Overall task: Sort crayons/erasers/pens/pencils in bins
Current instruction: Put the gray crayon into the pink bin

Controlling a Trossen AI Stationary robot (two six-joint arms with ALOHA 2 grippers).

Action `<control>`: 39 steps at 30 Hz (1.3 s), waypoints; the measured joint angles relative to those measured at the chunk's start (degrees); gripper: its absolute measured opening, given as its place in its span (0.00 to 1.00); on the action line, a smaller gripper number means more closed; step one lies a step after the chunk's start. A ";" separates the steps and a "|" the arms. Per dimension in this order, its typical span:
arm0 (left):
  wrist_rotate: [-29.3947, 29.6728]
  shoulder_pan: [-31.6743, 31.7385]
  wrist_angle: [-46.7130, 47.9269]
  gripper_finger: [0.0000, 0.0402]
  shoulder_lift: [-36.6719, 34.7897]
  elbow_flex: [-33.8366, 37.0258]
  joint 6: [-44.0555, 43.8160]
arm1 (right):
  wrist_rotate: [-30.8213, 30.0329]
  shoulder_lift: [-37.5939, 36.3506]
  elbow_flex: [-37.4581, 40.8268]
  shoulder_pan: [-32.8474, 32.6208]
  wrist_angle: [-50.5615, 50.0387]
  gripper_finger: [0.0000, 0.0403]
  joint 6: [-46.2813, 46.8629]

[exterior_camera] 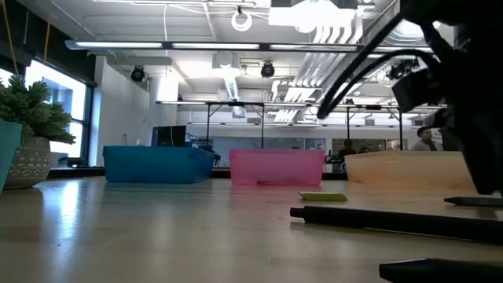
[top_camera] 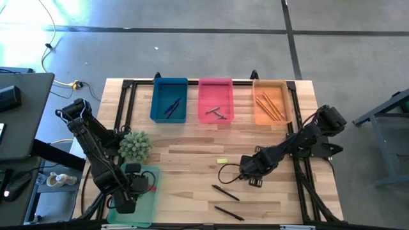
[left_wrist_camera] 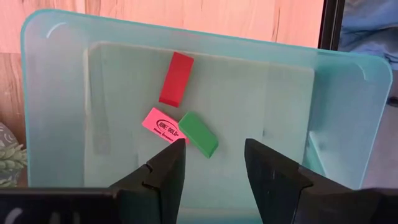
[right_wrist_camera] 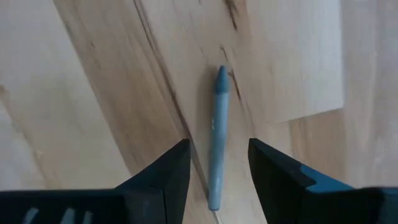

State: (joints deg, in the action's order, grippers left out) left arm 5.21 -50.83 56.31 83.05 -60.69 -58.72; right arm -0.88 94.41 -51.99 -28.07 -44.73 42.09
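Observation:
My left gripper hangs open over the translucent green bin at the table's near left. In the left wrist view the bin holds a red eraser, a pink one and a green one; the open gripper touches none. My right gripper is open at mid-table right, its fingers either side of a short blue-grey crayon lying flat on the wood. A yellow eraser lies just left of it. Two black pens lie nearer the front edge.
At the far edge stand the blue bin with pens, the pink bin with grey crayons and the orange bin with pencils. A potted plant stands beside the green bin. A black frame rail runs under the right arm.

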 joint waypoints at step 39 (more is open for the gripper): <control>8.63 3.58 3.79 0.32 -3.52 -0.04 1.92 | -1.52 0.20 2.53 0.41 2.26 0.01 11.47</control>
State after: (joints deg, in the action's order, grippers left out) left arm 13.85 -47.24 60.11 79.52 -60.73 -56.80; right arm -2.40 94.61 -49.46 -27.66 -42.46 53.56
